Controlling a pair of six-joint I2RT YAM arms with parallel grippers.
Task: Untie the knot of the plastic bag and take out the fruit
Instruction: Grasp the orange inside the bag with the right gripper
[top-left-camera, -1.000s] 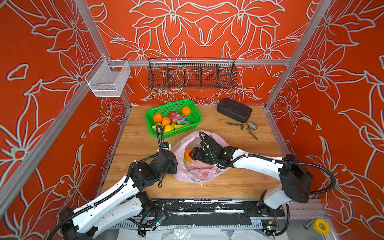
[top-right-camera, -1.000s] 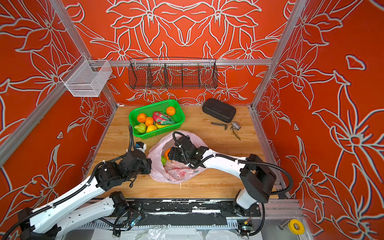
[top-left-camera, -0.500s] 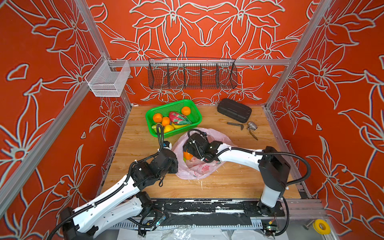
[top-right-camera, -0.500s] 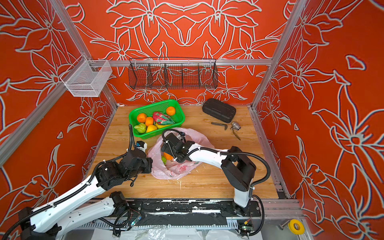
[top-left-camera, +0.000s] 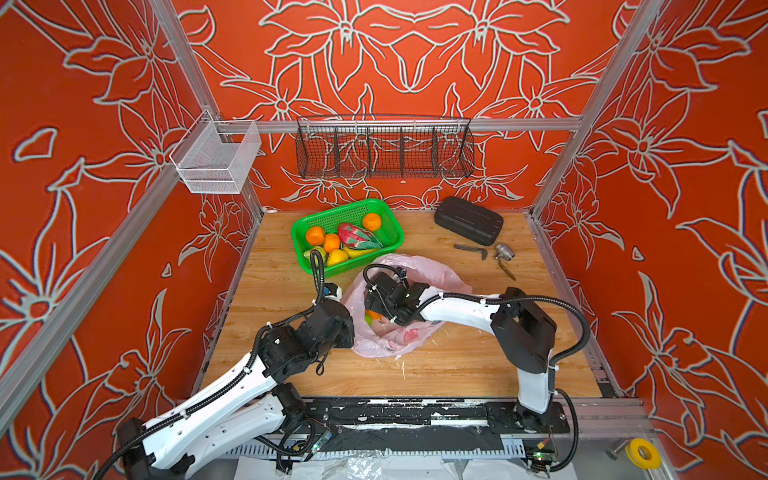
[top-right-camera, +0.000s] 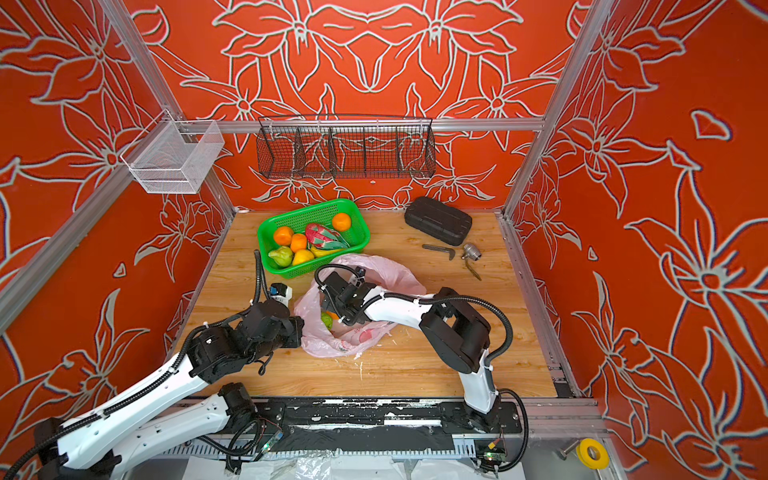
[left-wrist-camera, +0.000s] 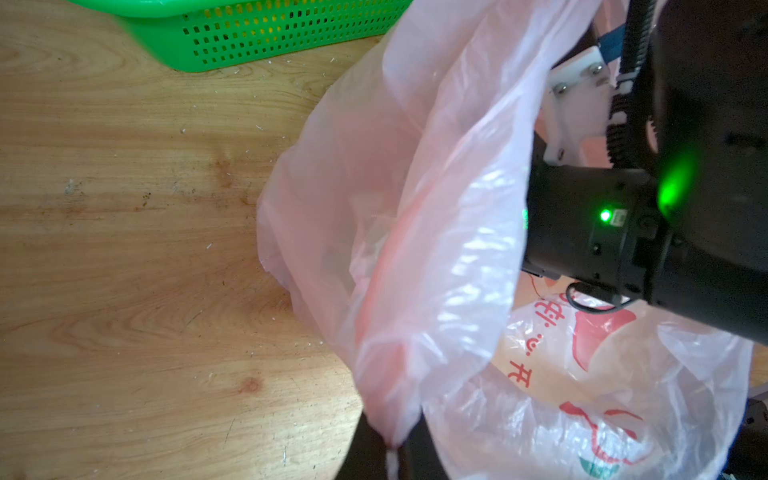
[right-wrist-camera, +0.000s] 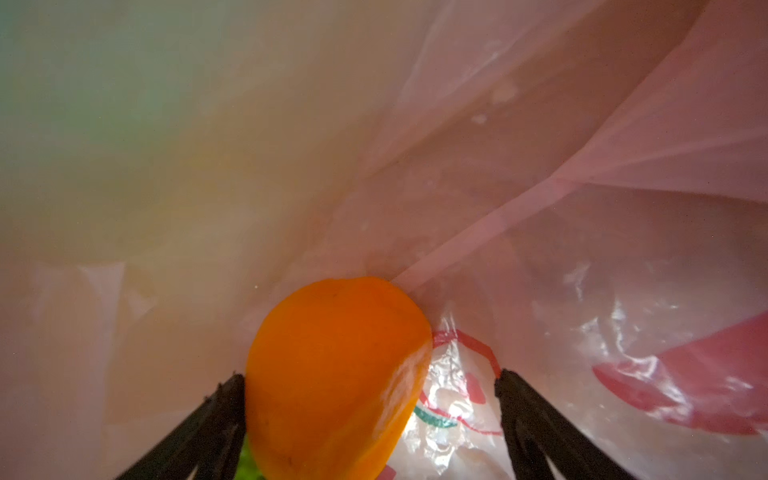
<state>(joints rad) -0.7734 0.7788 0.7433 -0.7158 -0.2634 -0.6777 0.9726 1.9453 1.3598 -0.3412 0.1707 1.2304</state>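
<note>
- Reaches deeper into the plastic bag (top-left-camera: 432, 270) with the right gripper (right-wrist-camera: 370, 376) than a second ago, with that arm's elbow drawn in from the right side toward the middle of the table (top-left-camera: 457, 374). Keeps the left arm where it was.
- At the left, clamps the left gripper (left-wrist-camera: 392, 453) shut on a pinch of the plastic bag's rim and holds that thin pink edge up off the wood.
- Behind the bag and just beside it, shows the green basket (top-left-camera: 303, 232) with a heap of fruit (top-left-camera: 331, 242) in it.
- In the middle, in both top views, leaves the bag's mouth gaping, with the right wrist buried inside.
- Inside the bag, finds an orange (right-wrist-camera: 336, 374) lying between the right gripper's two fingers: hard against one finger (right-wrist-camera: 212, 428), though cannot tell whether truly touching, and clear of the other, with printed plastic showing in the gap.
- Holds those jaws spread wide, gripping nothing.
- Shows a green fruit (top-right-camera: 327, 320) just beside the orange, peeking out through the mouth in a top view.
- At the right rear, well apart from the bag, leaves a black case (top-left-camera: 468, 220) flat on the table.
</note>
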